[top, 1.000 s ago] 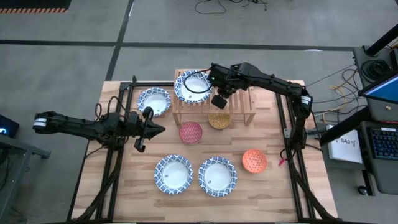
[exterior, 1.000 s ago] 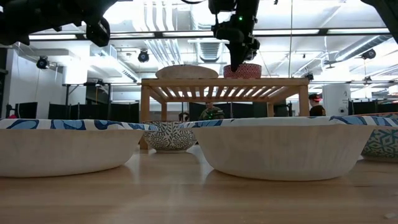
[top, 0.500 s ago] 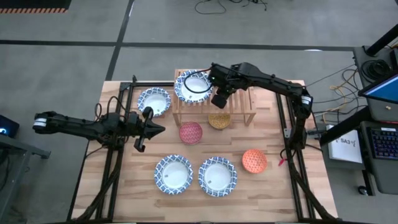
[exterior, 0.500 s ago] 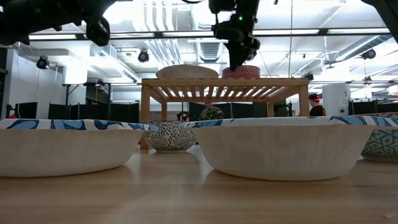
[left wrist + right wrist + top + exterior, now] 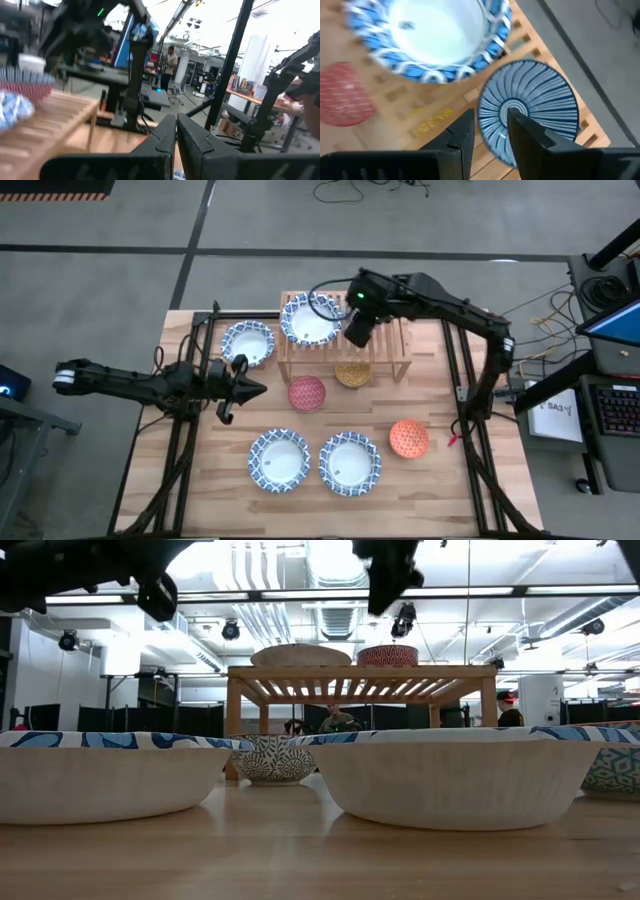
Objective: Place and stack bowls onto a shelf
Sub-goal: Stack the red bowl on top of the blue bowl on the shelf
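Observation:
The light wooden shelf (image 5: 390, 352) stands at the table's far side. On its slats rest a wide blue-and-white bowl (image 5: 310, 320) and a small bowl with a blue-striped inside (image 5: 532, 102), which shows red outside in the low view (image 5: 388, 656). My right gripper (image 5: 491, 114) hangs open above the small bowl, clear of it (image 5: 390, 580). My left gripper (image 5: 258, 388) is shut, raised over the table's left part. Several more bowls sit on the tabletop.
On the table are a blue-and-white bowl (image 5: 247, 343) left of the shelf, a pink bowl (image 5: 307, 392), a mustard bowl (image 5: 352, 373) at the shelf's near edge, an orange bowl (image 5: 409, 438), and two blue-and-white bowls (image 5: 279, 458) (image 5: 349, 463) near the front edge.
My right gripper has risen from the small striped bowl's rim and drawn slightly toward the table's right, letting go. The bowl stays on the shelf's top beside the wide bowl.

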You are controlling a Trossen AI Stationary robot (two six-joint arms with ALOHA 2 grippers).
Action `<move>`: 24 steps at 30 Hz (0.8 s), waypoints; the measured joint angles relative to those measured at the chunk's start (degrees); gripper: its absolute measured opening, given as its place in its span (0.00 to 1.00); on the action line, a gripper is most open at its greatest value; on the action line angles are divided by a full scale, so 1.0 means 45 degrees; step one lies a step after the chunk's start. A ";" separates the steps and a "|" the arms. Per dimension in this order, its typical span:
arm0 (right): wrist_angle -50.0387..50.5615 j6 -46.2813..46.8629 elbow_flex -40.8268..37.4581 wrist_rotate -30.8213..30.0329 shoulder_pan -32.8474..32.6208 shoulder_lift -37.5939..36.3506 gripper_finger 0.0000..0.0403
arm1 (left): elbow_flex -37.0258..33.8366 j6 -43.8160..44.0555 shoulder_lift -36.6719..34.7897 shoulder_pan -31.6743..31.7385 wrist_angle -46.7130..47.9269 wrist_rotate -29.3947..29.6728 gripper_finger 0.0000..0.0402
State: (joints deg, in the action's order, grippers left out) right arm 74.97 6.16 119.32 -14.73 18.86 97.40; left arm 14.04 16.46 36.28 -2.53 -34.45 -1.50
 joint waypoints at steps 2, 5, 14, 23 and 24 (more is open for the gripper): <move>-0.0517 -0.0208 -0.0384 0.0036 -0.0459 -0.0616 0.26 | 0.0004 0.0669 -0.0014 -0.0014 0.0352 0.0000 0.00; -0.1950 -0.0628 -0.1388 0.0037 -0.1290 -0.1690 0.25 | 0.0005 0.1336 0.0103 -0.0224 0.1234 -0.0005 0.00; -0.7730 -0.1614 -0.6757 0.0069 -0.3595 -0.5041 0.20 | 0.0005 0.2276 0.1060 -0.1075 0.1412 0.0477 0.00; -1.1771 -0.1916 -1.1065 0.0054 -0.5113 -0.7597 0.16 | 0.0005 0.3286 0.1839 -0.1238 0.1363 0.0563 0.00; -1.2120 -0.1999 -1.1432 0.0050 -0.5266 -0.7805 0.16 | 0.0005 0.3410 0.1939 -0.1238 0.1363 0.0567 0.00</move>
State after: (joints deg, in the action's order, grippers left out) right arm 20.42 -2.84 67.88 -14.50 -4.84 62.27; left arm 14.06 31.80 45.00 -8.10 -28.32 1.05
